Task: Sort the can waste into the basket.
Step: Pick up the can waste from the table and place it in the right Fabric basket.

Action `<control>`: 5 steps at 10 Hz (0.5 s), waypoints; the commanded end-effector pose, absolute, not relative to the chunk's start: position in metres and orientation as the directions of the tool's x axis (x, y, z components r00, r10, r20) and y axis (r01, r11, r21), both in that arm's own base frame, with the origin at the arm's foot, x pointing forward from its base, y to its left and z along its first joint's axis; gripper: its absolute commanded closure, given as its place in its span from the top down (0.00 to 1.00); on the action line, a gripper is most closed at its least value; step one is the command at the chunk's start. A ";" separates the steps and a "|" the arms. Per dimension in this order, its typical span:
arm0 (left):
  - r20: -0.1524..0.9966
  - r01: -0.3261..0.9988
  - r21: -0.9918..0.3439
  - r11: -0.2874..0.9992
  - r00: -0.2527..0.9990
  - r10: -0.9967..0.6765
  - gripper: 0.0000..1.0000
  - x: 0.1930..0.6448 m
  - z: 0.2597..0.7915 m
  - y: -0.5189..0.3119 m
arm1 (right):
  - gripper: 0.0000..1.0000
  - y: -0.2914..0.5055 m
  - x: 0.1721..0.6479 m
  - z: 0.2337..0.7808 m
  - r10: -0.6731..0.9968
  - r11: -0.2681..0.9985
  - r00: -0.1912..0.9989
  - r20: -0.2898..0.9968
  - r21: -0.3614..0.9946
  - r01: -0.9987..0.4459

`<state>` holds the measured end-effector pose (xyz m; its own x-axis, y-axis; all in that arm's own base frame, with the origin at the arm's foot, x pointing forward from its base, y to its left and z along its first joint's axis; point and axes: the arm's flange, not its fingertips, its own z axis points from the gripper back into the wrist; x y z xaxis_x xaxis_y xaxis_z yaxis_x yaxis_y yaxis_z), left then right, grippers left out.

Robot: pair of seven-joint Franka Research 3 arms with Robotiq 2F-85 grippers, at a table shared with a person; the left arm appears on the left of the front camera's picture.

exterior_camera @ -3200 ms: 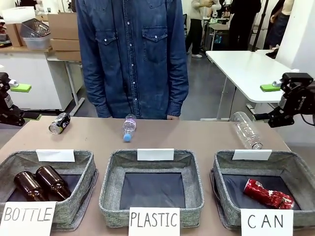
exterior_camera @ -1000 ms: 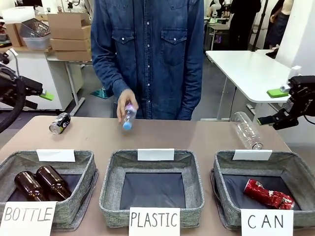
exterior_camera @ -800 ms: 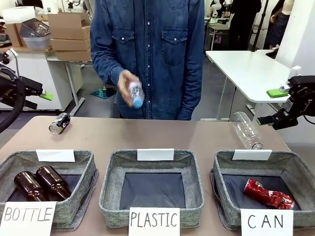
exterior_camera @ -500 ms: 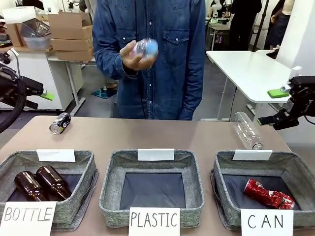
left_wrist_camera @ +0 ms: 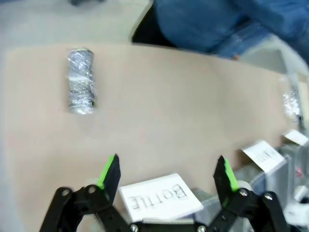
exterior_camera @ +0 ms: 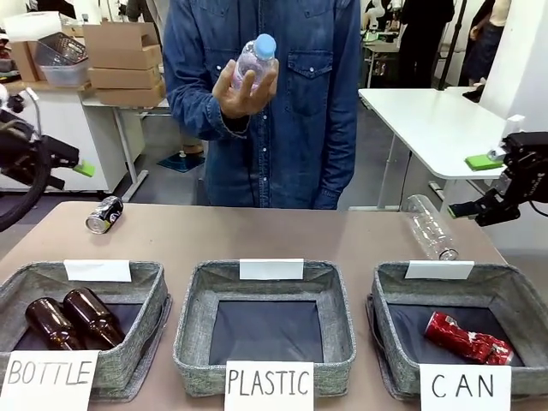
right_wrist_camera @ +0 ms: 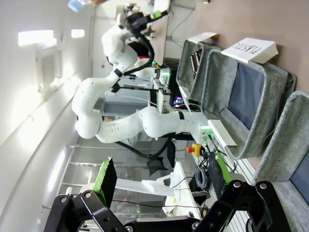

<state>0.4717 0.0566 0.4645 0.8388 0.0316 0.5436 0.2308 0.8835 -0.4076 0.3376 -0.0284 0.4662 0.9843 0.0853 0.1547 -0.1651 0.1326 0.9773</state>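
Two small metal drink cans make up this job, and neither has shifted in the last few seconds. The red dented can (exterior_camera: pixel 467 338) lies on the dark bottom of the grey woven-fabric basket (exterior_camera: pixel 522 295) behind the white "CAN" sign (exterior_camera: pixel 465 387), at the lower right of the front view. The black-and-silver printed can (exterior_camera: pixel 104 214) lies on its side on the brown tabletop (exterior_camera: pixel 325 235) at middle left, well apart from that basket.

What has changed is around them. The person's hand (exterior_camera: pixel 240 90) has lifted the small clear plastic bottle with a blue cap (exterior_camera: pixel 253 60) off the middle of the table. The hand now holds it upright at chest height, top centre of the frame. That bottle is plastic, so it does nothing for the can count.

The left arm has come down at the left edge of the frame. The left gripper (left_wrist_camera: pixel 166 164) hangs spread wide and empty. Its wrist camera looks down on the loose can in the upper left of its frame. The right gripper (right_wrist_camera: pixel 161 169) has barely moved at the right edge, and it too is fully spread with nothing in it.

By my reading the task is half done: one can is in and one remains. The left arm is best placed to take it, followed by a long carry across to the right-hand basket.
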 end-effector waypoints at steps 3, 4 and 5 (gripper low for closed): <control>0.537 0.110 -0.200 0.974 0.843 0.015 1.00 0.561 0.428 0.041 | 1.00 -0.031 0.338 0.468 0.098 0.131 0.981 0.167 0.975 -0.179; 0.480 0.121 -0.202 0.972 0.877 -0.009 1.00 0.577 0.416 0.037 | 1.00 -0.031 0.338 0.468 0.098 0.131 0.981 0.167 0.975 -0.179; 0.441 0.095 -0.155 0.983 0.897 -0.018 1.00 0.597 0.401 0.037 | 1.00 -0.031 0.338 0.468 0.098 0.131 0.981 0.167 0.975 -0.179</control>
